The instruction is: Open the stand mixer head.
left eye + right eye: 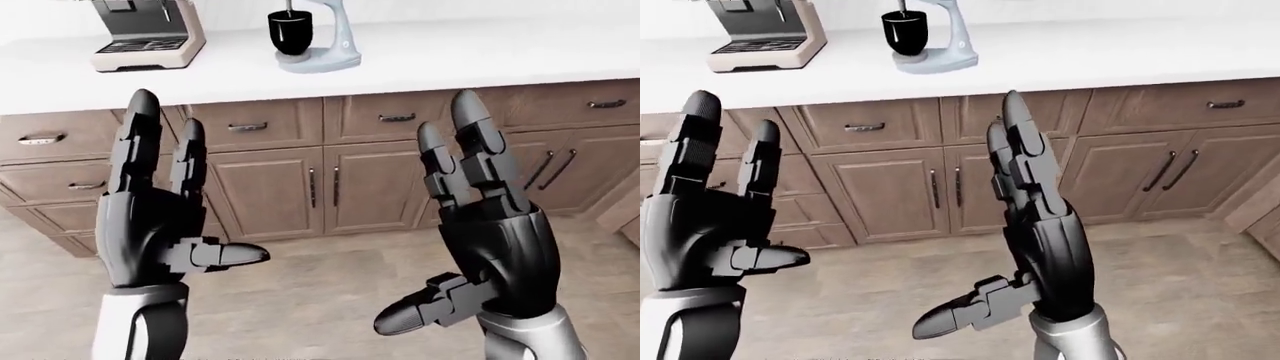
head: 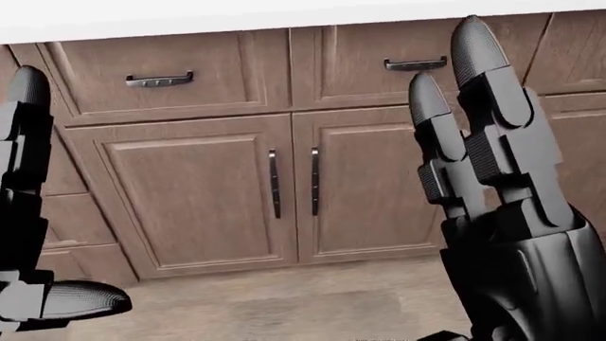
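The stand mixer point(image 1: 322, 39) is pale blue with a black bowl point(image 1: 290, 32). It stands on the white counter point(image 1: 450, 56) at the top of the left-eye view; its head is cut off by the top edge. It also shows in the right-eye view point(image 1: 940, 41). My left hand point(image 1: 160, 217) is raised, open and empty, low at the left. My right hand point(image 1: 485, 225) is raised, open and empty, low at the right. Both hands are far below and apart from the mixer.
A beige and black coffee machine point(image 1: 148, 34) stands on the counter left of the mixer. Brown cabinet doors point(image 2: 199, 188) and drawers point(image 2: 156, 74) with dark handles run under the counter. Wood-look floor point(image 1: 320, 292) lies between me and the cabinets.
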You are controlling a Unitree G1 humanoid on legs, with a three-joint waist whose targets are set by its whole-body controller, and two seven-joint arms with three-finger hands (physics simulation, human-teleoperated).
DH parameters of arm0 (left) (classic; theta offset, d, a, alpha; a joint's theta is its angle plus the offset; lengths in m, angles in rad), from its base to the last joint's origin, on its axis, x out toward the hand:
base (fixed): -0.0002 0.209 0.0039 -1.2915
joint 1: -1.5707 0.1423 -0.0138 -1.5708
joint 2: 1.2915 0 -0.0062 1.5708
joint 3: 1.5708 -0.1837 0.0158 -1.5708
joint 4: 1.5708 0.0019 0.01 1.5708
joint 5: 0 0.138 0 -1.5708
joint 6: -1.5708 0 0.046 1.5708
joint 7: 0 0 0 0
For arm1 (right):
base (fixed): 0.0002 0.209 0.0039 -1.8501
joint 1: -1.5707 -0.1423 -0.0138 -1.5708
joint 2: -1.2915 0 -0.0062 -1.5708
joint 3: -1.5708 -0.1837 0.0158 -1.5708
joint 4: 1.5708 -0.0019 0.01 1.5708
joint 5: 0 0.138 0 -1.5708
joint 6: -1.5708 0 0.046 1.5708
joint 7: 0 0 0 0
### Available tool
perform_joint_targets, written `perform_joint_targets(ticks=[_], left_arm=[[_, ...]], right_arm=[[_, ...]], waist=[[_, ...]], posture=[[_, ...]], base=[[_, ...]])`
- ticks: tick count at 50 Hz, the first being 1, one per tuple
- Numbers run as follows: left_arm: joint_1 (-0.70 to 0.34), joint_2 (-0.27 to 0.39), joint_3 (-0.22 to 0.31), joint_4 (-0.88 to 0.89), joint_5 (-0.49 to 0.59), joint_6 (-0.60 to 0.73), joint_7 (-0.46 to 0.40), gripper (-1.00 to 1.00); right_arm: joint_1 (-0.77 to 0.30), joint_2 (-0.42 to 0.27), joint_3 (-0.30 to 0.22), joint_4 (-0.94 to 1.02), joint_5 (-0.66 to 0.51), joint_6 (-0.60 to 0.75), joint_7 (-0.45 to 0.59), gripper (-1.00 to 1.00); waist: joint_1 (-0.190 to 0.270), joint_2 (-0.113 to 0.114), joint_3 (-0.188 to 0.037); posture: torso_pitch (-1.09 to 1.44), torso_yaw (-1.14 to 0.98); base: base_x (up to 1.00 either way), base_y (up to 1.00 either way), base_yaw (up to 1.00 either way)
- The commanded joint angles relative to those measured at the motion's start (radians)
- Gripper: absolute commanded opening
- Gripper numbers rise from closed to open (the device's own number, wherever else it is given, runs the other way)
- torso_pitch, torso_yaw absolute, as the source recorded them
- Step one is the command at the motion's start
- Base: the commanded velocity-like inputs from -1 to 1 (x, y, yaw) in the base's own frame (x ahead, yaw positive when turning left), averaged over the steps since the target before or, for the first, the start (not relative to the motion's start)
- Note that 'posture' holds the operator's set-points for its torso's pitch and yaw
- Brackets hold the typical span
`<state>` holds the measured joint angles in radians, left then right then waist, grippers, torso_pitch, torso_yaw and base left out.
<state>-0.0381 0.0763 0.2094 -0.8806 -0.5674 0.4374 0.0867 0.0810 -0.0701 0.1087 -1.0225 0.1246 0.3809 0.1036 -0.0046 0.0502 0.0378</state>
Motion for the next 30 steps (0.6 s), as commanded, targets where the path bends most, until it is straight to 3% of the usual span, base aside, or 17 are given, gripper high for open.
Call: perform_joint_targets(ticks=[1, 2, 3, 6, 10, 12, 14, 15, 17, 18, 19, 20, 24, 26, 28, 29, 30], left_arm=[[-0.006, 0.001, 0.005, -0.023, 0.002, -0.019, -0.002, 1.0], [-0.007, 0.001, 0.006, -0.022, 0.001, -0.019, -0.002, 1.0], [-0.007, 0.001, 0.006, -0.022, 0.001, -0.018, -0.002, 1.0], [-0.009, 0.003, 0.01, -0.02, -0.003, -0.017, 0.0, 1.0], [-0.005, 0.002, 0.008, -0.016, -0.001, -0.022, -0.004, 1.0], [-0.006, 0.002, 0.008, -0.018, -0.001, -0.02, -0.003, 1.0], [-0.009, 0.003, 0.01, -0.019, -0.003, -0.018, -0.001, 1.0], [-0.009, 0.003, 0.008, -0.017, -0.001, -0.019, -0.001, 1.0], [-0.007, 0.003, 0.009, -0.02, -0.002, -0.019, -0.001, 1.0], [-0.009, 0.003, 0.008, -0.019, -0.002, -0.017, 0.001, 1.0], [-0.009, 0.003, 0.009, -0.019, -0.002, -0.017, 0.001, 1.0], [-0.01, 0.003, 0.009, -0.018, -0.001, -0.018, 0.001, 1.0], [-0.01, 0.004, 0.009, -0.017, 0.0, -0.02, 0.0, 1.0], [-0.007, 0.002, 0.006, -0.017, 0.003, -0.022, -0.003, 1.0], [-0.006, 0.002, 0.006, -0.018, 0.004, -0.022, -0.003, 1.0], [-0.006, 0.002, 0.006, -0.019, 0.005, -0.022, -0.003, 1.0], [-0.006, 0.002, 0.006, -0.019, 0.005, -0.021, -0.003, 1.0]], right_arm=[[-0.005, -0.006, -0.007, -0.025, 0.032, -0.014, -0.004, 1.0], [-0.005, -0.012, -0.004, -0.025, 0.029, -0.013, -0.008, 1.0], [-0.006, -0.014, 0.0, -0.025, 0.021, -0.011, -0.011, 1.0], [0.005, -0.013, 0.018, -0.025, 0.001, -0.025, -0.006, 1.0], [0.001, -0.008, 0.012, -0.025, 0.002, -0.022, -0.004, 1.0], [0.004, -0.008, 0.015, -0.025, 0.001, -0.023, -0.004, 1.0], [0.003, -0.009, 0.014, -0.025, 0.003, -0.023, -0.006, 1.0], [0.002, -0.009, 0.013, -0.025, 0.005, -0.021, -0.007, 1.0], [0.004, -0.012, 0.013, -0.025, 0.014, -0.031, -0.007, 1.0], [0.003, -0.015, 0.011, -0.025, 0.021, -0.031, -0.01, 1.0], [0.001, -0.019, 0.012, -0.025, 0.013, -0.029, -0.011, 1.0], [0.002, -0.018, 0.016, -0.025, 0.008, -0.03, -0.011, 1.0], [-0.003, -0.013, 0.014, -0.025, -0.001, -0.027, -0.012, 1.0], [-0.004, -0.013, 0.012, -0.025, 0.004, -0.026, -0.013, 1.0], [-0.006, -0.013, 0.007, -0.025, 0.012, -0.022, -0.014, 1.0], [-0.001, -0.015, 0.008, -0.025, 0.019, -0.028, -0.011, 1.0], [-0.001, -0.016, 0.008, -0.025, 0.017, -0.027, -0.012, 1.0]], waist=[[0.004, 0.0, -0.041], [0.009, -0.014, 0.035], [0.01, -0.009, 0.061], [-0.001, -0.007, 0.005], [0.009, -0.023, 0.014], [0.017, -0.049, 0.014], [0.023, -0.102, -0.008], [0.032, -0.08, -0.009], [0.026, -0.067, -0.019], [0.015, -0.06, -0.049], [0.01, -0.045, 0.035], [0.003, -0.044, 0.062], [-0.012, -0.05, -0.004], [-0.013, -0.021, -0.007], [-0.011, -0.027, -0.002], [-0.005, -0.019, -0.033], [0.001, -0.023, -0.006]], posture=[[0.0, 0.0], [0.0, 0.0], [0.0, 0.0], [0.0, 0.0], [0.0, 0.0], [0.0, 0.0], [0.0, 0.0], [0.0, 0.0], [0.0, 0.0], [0.0, 0.0], [0.0, 0.0], [0.0, 0.0], [0.0, 0.0], [0.0, 0.0], [0.0, 0.0], [0.0, 0.0], [0.0, 0.0]], base=[[0.68, 0.0, 0.0], [0.91, 0.0, 0.0], [0.91, 0.0, 0.0], [0.11, 0.0, 0.0], [0.0, 0.0, 0.0], [0.0, 0.0, 0.0], [0.0, 0.0, 0.0], [0.0, 0.0, 0.0], [0.0, 0.0, 0.0], [0.8, 0.0, 0.0], [0.97, 0.0, 0.0], [0.93, 0.0, 0.0], [0.12, 0.0, 0.0], [0.0, 0.0, 0.0], [0.0, 0.0, 0.0], [0.2, 0.0, 0.0], [0.42, 0.0, 0.0]])
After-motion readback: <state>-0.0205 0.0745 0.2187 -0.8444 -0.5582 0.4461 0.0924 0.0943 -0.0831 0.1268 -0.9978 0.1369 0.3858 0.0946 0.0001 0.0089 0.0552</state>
